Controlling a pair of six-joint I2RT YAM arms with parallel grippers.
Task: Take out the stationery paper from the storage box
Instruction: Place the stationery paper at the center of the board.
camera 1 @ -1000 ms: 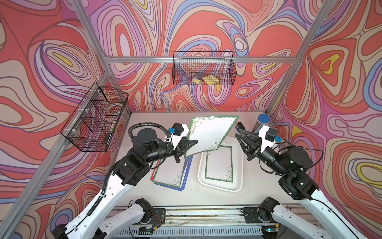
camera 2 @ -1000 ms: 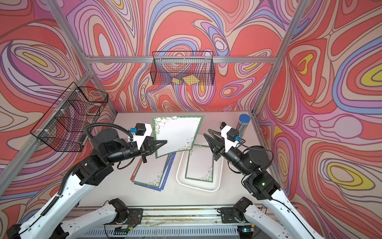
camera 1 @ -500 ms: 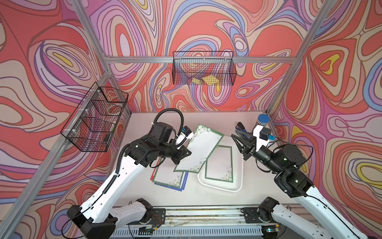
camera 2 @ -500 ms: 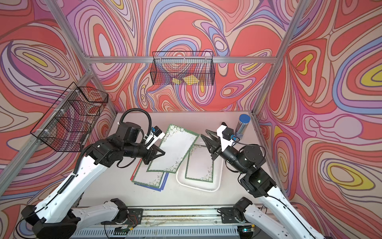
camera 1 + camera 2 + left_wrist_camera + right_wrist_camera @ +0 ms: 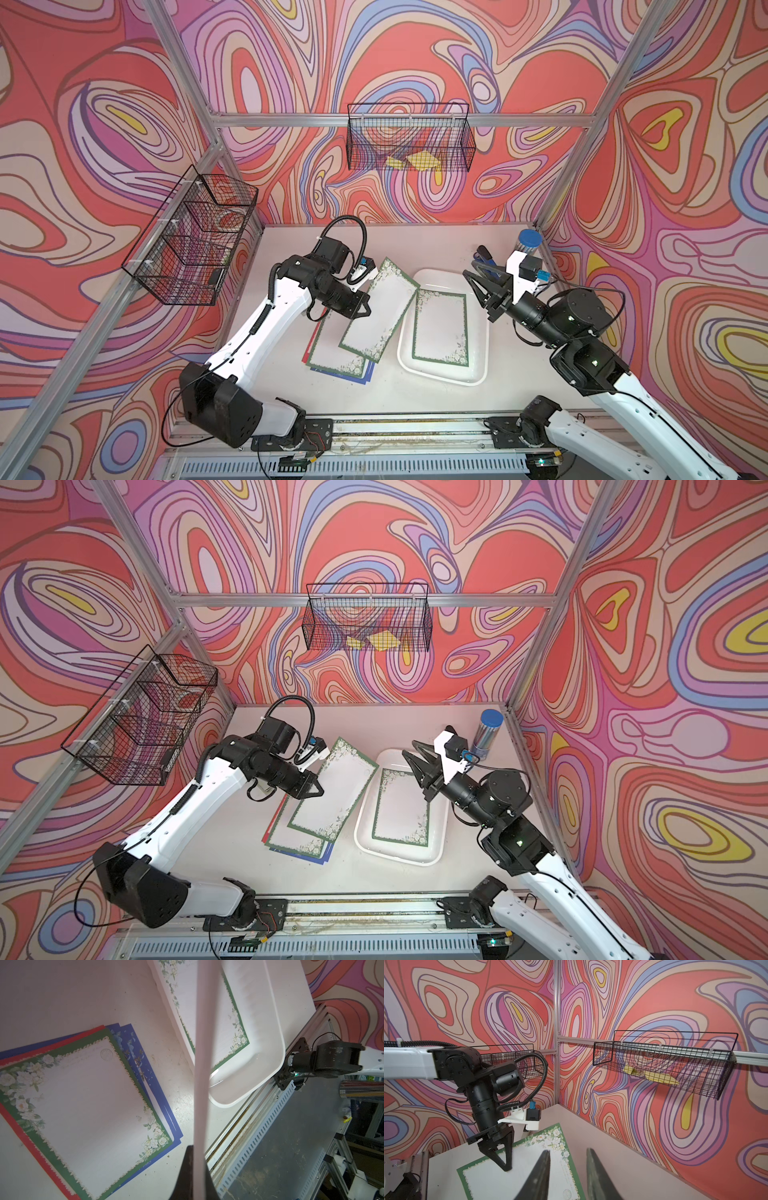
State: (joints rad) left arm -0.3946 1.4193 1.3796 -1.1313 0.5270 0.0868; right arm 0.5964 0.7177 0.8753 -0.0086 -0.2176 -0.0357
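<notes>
One stationery paper [image 5: 382, 320] pinched in left end effector [image 5: 363, 311], beside storage box [image 5: 478, 332]; right end effector [image 5: 473, 270] spread

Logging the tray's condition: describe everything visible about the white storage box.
The storage box is a shallow, glossy white plastic tray with rounded corners and a raised rim. It lies flat on the table, beside the paper pile. One green-bordered sheet lies flat inside. Nothing grips it.

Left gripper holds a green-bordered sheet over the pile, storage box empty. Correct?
Not empty. The storage box has one green-bordered sheet in it, as both top views show. The left gripper does hold a second sheet over the pile.
</notes>
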